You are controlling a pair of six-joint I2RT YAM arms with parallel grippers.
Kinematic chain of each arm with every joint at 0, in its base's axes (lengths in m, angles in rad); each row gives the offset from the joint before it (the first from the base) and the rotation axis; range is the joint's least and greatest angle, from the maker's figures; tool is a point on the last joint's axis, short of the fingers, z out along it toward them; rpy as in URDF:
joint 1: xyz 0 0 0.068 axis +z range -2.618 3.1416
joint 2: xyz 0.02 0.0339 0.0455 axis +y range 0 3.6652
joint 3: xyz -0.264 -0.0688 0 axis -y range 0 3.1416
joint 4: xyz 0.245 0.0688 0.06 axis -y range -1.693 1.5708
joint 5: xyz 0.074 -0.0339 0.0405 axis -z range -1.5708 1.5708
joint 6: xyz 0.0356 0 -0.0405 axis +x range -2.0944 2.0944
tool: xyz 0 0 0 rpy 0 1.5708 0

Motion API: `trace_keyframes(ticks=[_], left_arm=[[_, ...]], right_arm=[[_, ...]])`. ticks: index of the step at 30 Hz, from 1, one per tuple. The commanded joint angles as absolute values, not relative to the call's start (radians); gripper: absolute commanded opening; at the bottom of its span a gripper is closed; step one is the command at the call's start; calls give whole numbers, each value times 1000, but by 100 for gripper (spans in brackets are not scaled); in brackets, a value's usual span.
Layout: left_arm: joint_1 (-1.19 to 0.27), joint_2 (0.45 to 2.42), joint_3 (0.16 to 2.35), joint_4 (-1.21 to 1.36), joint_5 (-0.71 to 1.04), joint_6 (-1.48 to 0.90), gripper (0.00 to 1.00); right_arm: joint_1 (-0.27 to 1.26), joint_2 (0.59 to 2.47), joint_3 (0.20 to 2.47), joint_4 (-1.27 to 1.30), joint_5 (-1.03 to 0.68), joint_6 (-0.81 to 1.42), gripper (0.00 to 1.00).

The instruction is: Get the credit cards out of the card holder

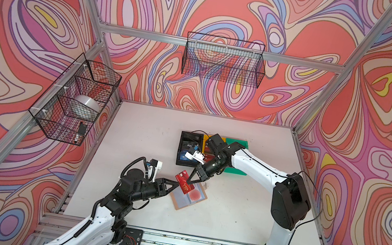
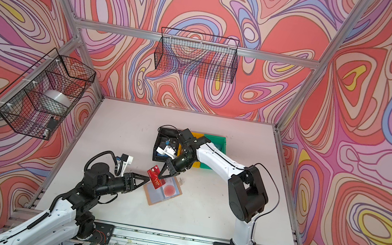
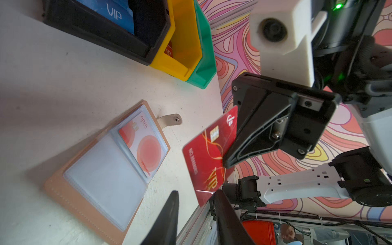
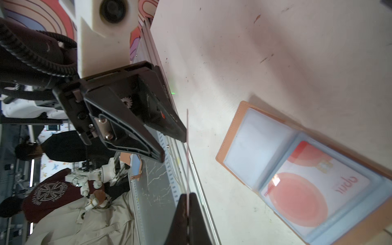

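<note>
Right claw [image 3: 227, 162] on red VIP card [image 3: 203, 163], card's edge behind it.

White shell links [image 1: 258, 166] and black joint housings [image 1: 290, 199]; black triangular ribbed end effector fingers [image 3: 261, 127], silver screws [image 3: 275, 135], white camera blocks [image 3: 282, 36], corrugated black cable [image 4: 31, 57]

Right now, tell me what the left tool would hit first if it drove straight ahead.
Probably the red VIP card, held by the right tool, just ahead of the left tool.
</note>
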State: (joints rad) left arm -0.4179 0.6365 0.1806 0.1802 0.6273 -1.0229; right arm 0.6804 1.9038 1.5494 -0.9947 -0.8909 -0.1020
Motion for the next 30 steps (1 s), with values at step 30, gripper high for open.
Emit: trace_keyframes(ticks=[30], left_arm=[[-413,692,214,100,590,-996,30]], right_arm=[[557,2207,2263,-1474,12,-1071,0]])
